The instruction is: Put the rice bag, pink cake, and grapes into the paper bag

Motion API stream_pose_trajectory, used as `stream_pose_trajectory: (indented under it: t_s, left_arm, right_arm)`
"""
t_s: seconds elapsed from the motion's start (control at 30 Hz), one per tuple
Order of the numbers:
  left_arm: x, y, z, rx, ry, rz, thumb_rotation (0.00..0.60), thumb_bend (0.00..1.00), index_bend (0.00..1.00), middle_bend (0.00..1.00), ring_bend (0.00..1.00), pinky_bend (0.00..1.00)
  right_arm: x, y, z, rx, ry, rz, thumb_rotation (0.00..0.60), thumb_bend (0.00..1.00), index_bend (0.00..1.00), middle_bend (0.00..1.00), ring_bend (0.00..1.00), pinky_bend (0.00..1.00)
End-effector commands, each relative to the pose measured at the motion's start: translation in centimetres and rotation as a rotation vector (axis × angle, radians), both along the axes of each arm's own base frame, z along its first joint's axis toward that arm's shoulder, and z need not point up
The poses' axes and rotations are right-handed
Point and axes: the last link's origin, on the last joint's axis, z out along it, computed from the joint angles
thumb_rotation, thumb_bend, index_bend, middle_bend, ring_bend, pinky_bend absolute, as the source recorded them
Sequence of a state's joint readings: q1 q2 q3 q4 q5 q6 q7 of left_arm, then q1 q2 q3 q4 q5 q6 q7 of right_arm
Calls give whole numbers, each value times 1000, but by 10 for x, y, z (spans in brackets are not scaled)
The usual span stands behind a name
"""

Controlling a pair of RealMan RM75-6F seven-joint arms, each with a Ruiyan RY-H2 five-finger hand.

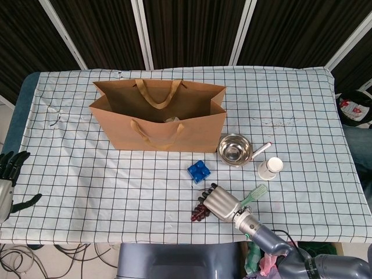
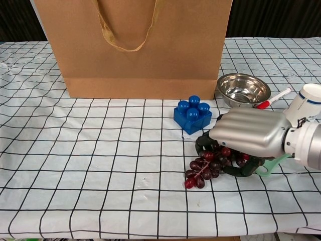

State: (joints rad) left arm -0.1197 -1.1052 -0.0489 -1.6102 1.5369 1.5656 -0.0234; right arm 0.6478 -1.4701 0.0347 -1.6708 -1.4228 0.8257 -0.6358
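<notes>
Dark panelled backdrop behind a tabletop (image 1: 302, 104) draped in white cloth with a black grid. Head view: paper bag (image 1: 158, 116) standing upright and open near the far middle, something pale dimly visible inside, too unclear to name. Just right of the bag, a steel bowl (image 1: 235, 150), a red-tipped marker (image 1: 261, 149) beside it and a white cup (image 1: 270, 168) a little nearer. Blue toy block (image 1: 199, 171) in front of the bag. Near the front edge, right hand (image 1: 220, 201) lying palm-down over the grapes (image 1: 200, 211), a green toothbrush (image 1: 253, 193) just beside it. Left hand (image 1: 8, 177) off the tabletop's left edge, fingers spread, holding nothing. Chest view: right hand (image 2: 248, 134) with fingers (image 2: 206, 145) curled around the top of the grapes (image 2: 203, 168), thumb wrapped beneath, the lower berries trailing onto the cloth. Block (image 2: 192, 114) just behind the fingers, bowl (image 2: 244, 89), marker (image 2: 273, 98) and cup (image 2: 307, 101) further right, bag (image 2: 133, 47) well behind.
</notes>
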Motion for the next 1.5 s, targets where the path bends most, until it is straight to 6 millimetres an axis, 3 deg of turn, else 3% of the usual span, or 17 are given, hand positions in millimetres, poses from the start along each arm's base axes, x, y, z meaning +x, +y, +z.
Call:
stream_pose_trajectory:
  t_s: [0.03,0.3,0.77,0.9,1.17,1.4,1.5]
  left_arm:
    - [0,0,0,-1,0,0,600,83,97,101,0,29]
    - [0,-1,-1,-17,-2,2,600,83,111,101,0,29]
    - [0,-1,0,-25,-2,6,600,83,130,101,0,30]
    - [0,-2,1,-23,-8,4,600,83,130,101,0,29]
    - [-1,-1,2,-34,-18,6,600,83,130,101,0,29]
    - [1,-1,0,-58,-17,-3,600,83,130,100,0,30]
    - [2,-3,0,-61,-22,-11,600,83,130,101,0,30]
  right_arm:
    - [0,0,0,-1,-2,-1,600,399,369,389,455,313]
    - [-1,-4,3,-9,-45,-38,600,481,451,442,503,328]
    - [0,-3,31,-107,-101,-11,600,484,499,465,520,328]
    - [6,2,52,-152,-133,17,600,483,521,472,520,328]
    - [25,13,115,-238,-201,65,600,482,530,486,540,364]
    - [49,-1,163,-308,-197,103,600,483,547,498,563,395]
    - [69,-21,178,-345,-150,163,600,482,548,499,565,395]
